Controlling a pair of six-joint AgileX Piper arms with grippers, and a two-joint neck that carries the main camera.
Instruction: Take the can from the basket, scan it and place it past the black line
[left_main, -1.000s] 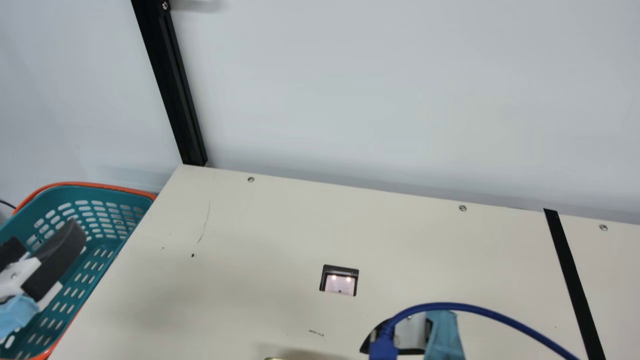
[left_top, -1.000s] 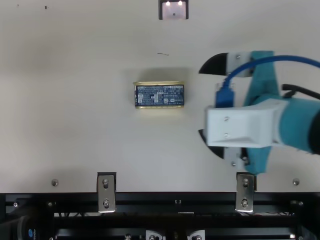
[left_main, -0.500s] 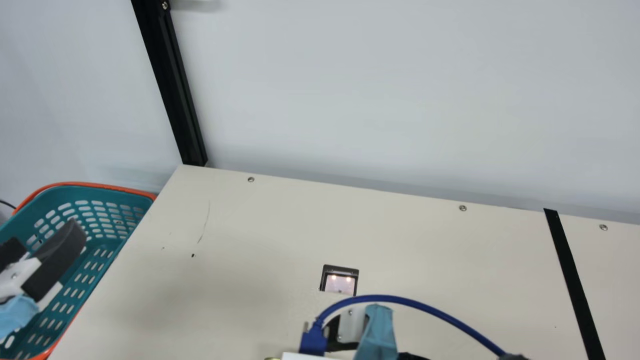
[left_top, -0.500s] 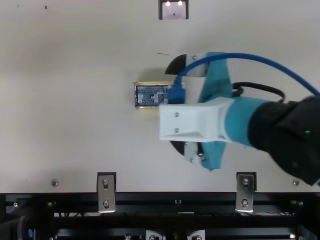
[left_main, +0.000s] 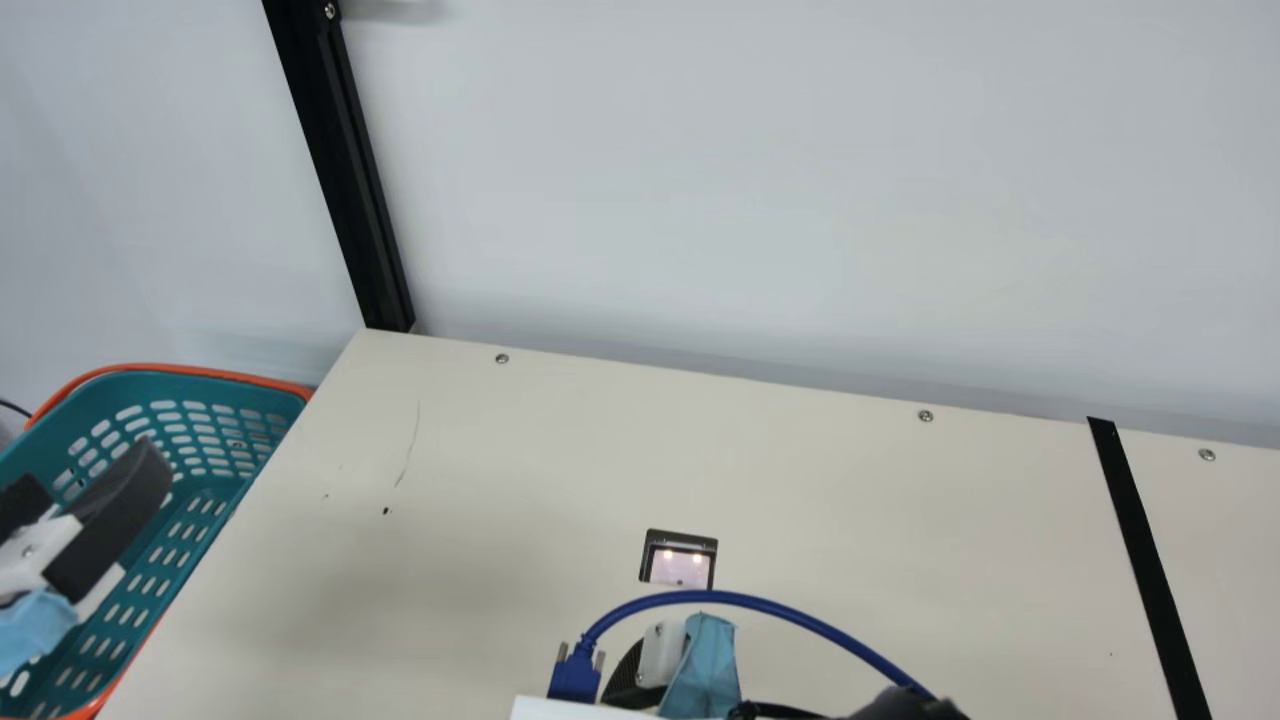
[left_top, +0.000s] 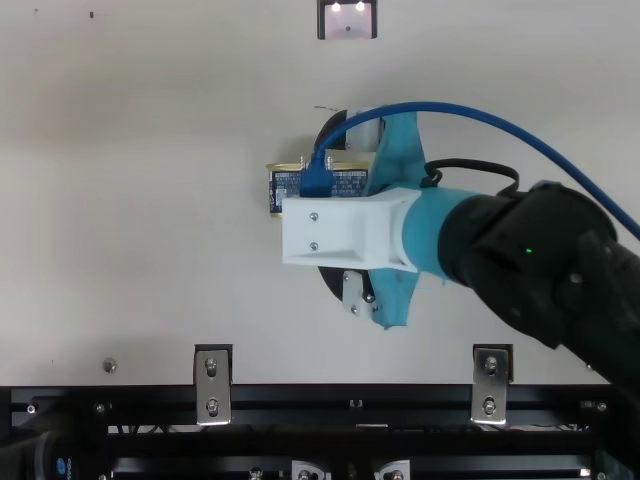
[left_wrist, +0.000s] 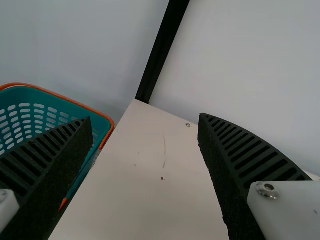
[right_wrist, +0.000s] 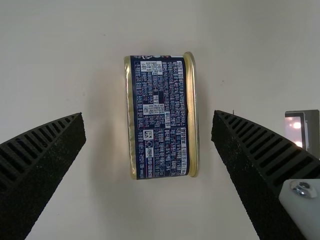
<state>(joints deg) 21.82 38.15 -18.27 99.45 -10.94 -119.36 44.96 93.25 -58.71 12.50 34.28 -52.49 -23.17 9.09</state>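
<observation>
In the top view the can (left_top: 284, 188), dark blue with gold rims, lies on the table, partly covered by my right gripper (left_top: 330, 205). In the right wrist view the can (right_wrist: 159, 117) is between the spread fingers of my right gripper (right_wrist: 149, 116), with a gap on both sides. My left gripper (left_main: 88, 465) is over the basket (left_main: 215, 420) at the main view's left; in its wrist view my left gripper (left_wrist: 145, 119) stands open with nothing between its fingers. The scanner window (left_main: 682, 567) is lit. The black line (left_main: 1145, 555) crosses the table at the right.
A blue cable (left_top: 470, 115) arches over my right arm. Metal brackets (left_top: 212, 385) sit at the table's near edge by a black frame rail (left_top: 300, 405). A black post (left_main: 345, 180) stands at the table's far left corner, before the pale wall.
My right gripper has moved left from the can's right side to over the can, staying open. The can lies where it was. My left arm has kept still.
</observation>
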